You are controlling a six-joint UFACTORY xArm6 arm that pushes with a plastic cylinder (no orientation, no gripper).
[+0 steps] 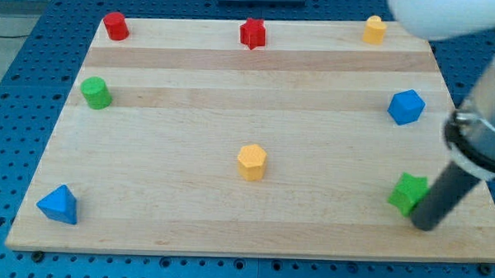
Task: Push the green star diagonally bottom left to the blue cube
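Note:
The green star [408, 192] lies near the board's bottom right corner. My tip [424, 226] sits just to the star's lower right, touching or almost touching it. The blue cube [406, 107] stands above the star near the right edge. A blue triangular block [59, 204] lies at the board's bottom left.
A red cylinder [114, 25], a red star [252, 33] and a yellow block [373, 29] line the top edge. A green cylinder [95, 92] is at the left. A yellow hexagonal block [252, 161] sits mid-board. The wooden board [179, 203] rests on a blue perforated table.

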